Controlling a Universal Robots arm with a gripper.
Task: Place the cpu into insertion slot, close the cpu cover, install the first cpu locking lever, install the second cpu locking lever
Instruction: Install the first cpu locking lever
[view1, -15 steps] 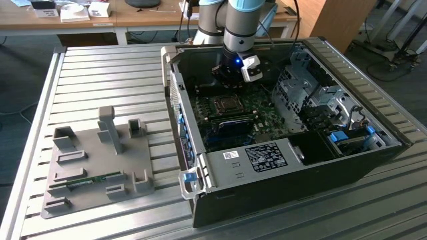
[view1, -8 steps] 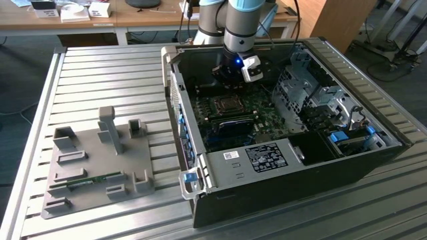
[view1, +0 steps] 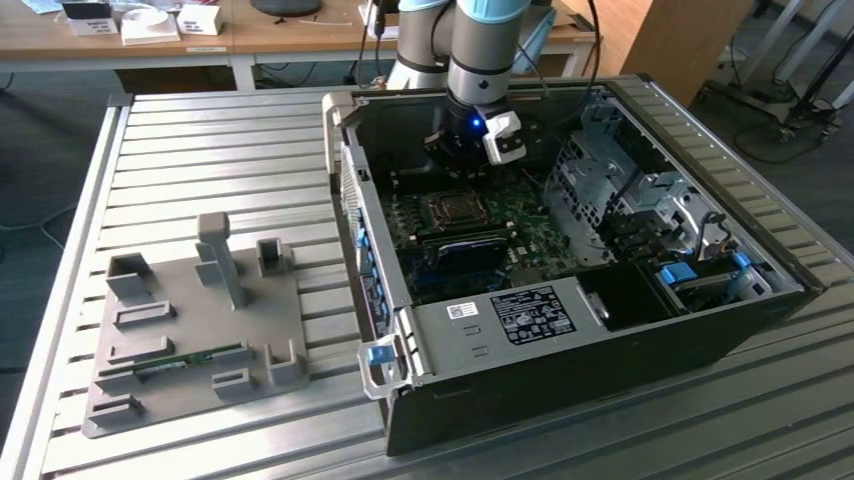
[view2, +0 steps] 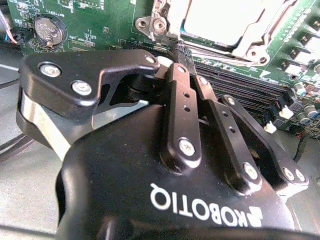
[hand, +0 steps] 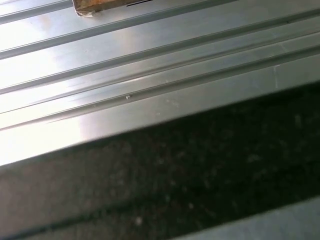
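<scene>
Upper middle of the exterior view: the gripper (view1: 461, 172), reaching down into an open computer case (view1: 721, 330) that lies on a ribbed metal table (view1: 200, 150). Hangs just above the green motherboard (view1: 534, 235), near the far edge of the insertion slot (view1: 454, 210).

In the second wrist view, fingers (view2: 180, 100) drawn together at the tip of the gripper (view2: 177, 50), with nothing seen between them. Tip close by a corner of the socket; cannot tell whether touching. Just beyond it, the cpu (view2: 225, 17), bright silver, lying flat in the slot, with the cpu cover (view2: 162, 22) down around its edges. Beside the socket, long black memory slots (view2: 240, 82); farther off on the board, a round coin battery (view2: 49, 29).

Lower left of the exterior view: a grey holder plate (view1: 187, 330) with upright blocks and a green memory stick (view1: 167, 365) lying in it, well apart from the case. Lower middle of the case: a grey box (view1: 534, 315) with a white label.

In the first wrist view, ribbed table metal (hand: 125, 60) beside a dark surface (hand: 200, 170).
</scene>
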